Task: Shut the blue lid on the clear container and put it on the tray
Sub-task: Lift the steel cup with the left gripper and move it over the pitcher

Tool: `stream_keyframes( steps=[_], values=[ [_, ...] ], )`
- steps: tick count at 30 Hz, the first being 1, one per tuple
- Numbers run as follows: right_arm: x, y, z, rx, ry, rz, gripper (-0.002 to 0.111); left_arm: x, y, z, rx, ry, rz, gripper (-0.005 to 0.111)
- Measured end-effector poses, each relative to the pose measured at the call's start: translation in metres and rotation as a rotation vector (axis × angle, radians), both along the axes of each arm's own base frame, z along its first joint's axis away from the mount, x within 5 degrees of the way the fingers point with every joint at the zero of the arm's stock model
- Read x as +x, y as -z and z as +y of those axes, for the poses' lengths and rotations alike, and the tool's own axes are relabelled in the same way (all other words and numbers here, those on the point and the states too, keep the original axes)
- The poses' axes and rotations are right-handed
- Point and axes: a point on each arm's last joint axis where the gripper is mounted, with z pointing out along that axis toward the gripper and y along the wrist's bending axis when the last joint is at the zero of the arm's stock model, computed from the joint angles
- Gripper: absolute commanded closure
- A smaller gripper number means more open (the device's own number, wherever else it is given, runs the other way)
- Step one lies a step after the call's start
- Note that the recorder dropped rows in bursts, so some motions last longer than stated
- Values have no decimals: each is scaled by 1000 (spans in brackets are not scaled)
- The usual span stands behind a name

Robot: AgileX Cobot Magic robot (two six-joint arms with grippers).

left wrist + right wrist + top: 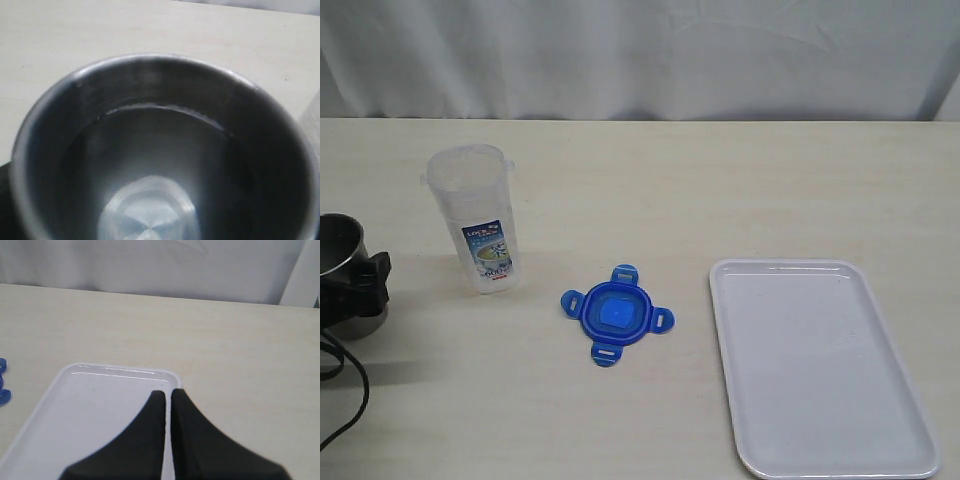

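Where the pale table point(720, 180) fills the exterior view, the clear container point(472, 215) stands upright towards its left, long axis vertical, open mouth upward, printed label facing the camera; its see-through walls show no contents. The blue lid point(617, 315) lies flat on the table to the container's right and nearer the camera, well apart from it, its four flaps splayed outward. The white tray point(820, 370) lies flat further right, near the lid but not touching it, its long side running from near to far; only bare tabletop lies between container, lid and tray.

At the far left edge a grey metal cup point(340, 265) stands upright, near the container; the left wrist view looks down into it and shows its dark inner walls and shiny bottom. The left gripper point(368, 282) sits at the cup with its jaws spread wide, one black finger at the cup's side; whether it presses the cup I cannot tell. A black cable point(355, 400) loops nearer the camera.

In the right wrist view the right gripper point(167, 392) hangs above a corner of the tray, its two black fingers drawn together to a thin slit, gripping nothing.
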Motion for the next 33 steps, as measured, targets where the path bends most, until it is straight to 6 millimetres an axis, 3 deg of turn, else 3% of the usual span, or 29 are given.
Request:
stream_keyframes(
  steps=[17,20,27,33],
  values=[
    [0,0,0,0,0,0,104,0,4,0,-18,-7,50,4],
    [0,0,0,0,0,0,104,0,4,0,-18,-7,55,16],
    [0,0,0,0,0,0,104,-1,5,-1,-20,-4,65,62],
    [0,0,0,0,0,0,104,-1,5,-1,-20,-4,65,75]
  ],
)
